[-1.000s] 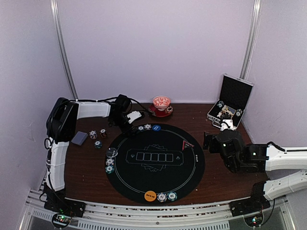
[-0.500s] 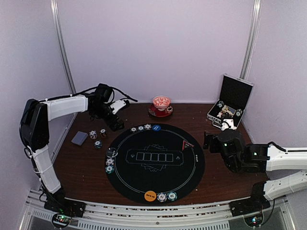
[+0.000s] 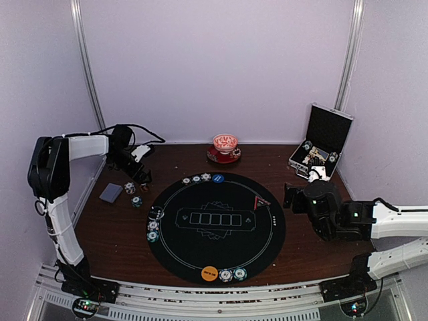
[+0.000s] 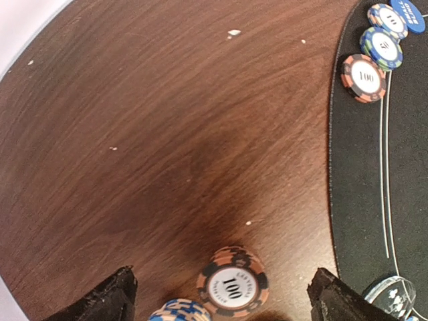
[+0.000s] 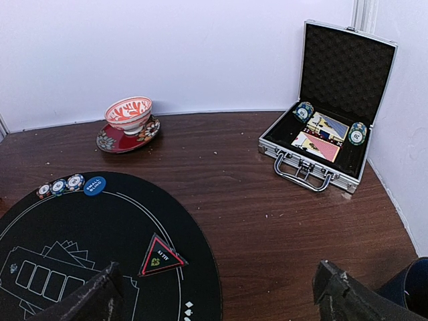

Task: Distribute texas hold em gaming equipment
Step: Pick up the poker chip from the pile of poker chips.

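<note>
My left gripper (image 3: pixel 142 176) hangs open over loose chips left of the round black mat (image 3: pixel 221 257). In the left wrist view a red chip (image 4: pixel 232 282) marked 100 lies on the wood between the left gripper's (image 4: pixel 224 304) spread fingers, untouched, with a blue-white chip (image 4: pixel 179 311) beside it. A grey-blue card deck (image 3: pixel 111 193) lies nearby. At the mat's back edge sit three chips (image 3: pixel 196 178) and a blue disc (image 3: pixel 218 178). A clear disc (image 3: pixel 156 213) and an orange disc (image 3: pixel 210 273), each beside two chips, sit at its left and front. My right gripper (image 5: pixel 214 297) is open and empty.
An open silver-edged case (image 3: pixel 321 144) stands at the back right with chips and cards inside. A red patterned bowl (image 3: pixel 225 142) on a saucer sits at the back middle. A red-edged triangular marker (image 5: pixel 159 257) lies on the mat's right side.
My left arm swung left, away from the chips at the mat's back edge, to the loose chips beside the mat, and its jaws opened wider. The right arm has not moved.
</note>
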Controlling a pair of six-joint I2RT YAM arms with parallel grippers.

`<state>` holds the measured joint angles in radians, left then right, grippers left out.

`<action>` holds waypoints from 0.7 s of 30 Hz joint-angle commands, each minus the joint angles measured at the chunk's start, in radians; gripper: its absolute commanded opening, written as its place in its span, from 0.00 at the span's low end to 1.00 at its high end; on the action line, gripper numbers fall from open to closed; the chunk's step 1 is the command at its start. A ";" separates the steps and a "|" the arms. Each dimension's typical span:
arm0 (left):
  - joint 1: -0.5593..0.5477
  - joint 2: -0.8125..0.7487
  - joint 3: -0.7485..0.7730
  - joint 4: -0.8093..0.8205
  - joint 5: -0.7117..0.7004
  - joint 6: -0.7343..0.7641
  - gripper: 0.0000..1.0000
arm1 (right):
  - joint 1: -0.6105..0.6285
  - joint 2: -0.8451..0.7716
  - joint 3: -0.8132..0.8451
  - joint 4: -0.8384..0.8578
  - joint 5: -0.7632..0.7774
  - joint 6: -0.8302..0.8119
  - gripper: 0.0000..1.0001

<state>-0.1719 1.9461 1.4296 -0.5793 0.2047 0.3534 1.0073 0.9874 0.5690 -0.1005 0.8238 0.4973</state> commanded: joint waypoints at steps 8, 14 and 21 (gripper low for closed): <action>-0.008 0.048 -0.005 0.012 0.018 0.003 0.87 | -0.004 -0.002 0.013 -0.001 0.000 -0.005 1.00; -0.009 0.051 -0.024 0.030 -0.007 -0.002 0.83 | -0.003 -0.003 0.012 -0.001 0.000 -0.006 1.00; -0.009 0.052 -0.041 0.037 -0.022 -0.002 0.75 | -0.003 -0.005 0.012 -0.002 -0.001 -0.006 1.00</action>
<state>-0.1806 1.9884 1.4113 -0.5758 0.1967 0.3531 1.0073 0.9874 0.5690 -0.1005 0.8227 0.4969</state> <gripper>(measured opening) 0.772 0.997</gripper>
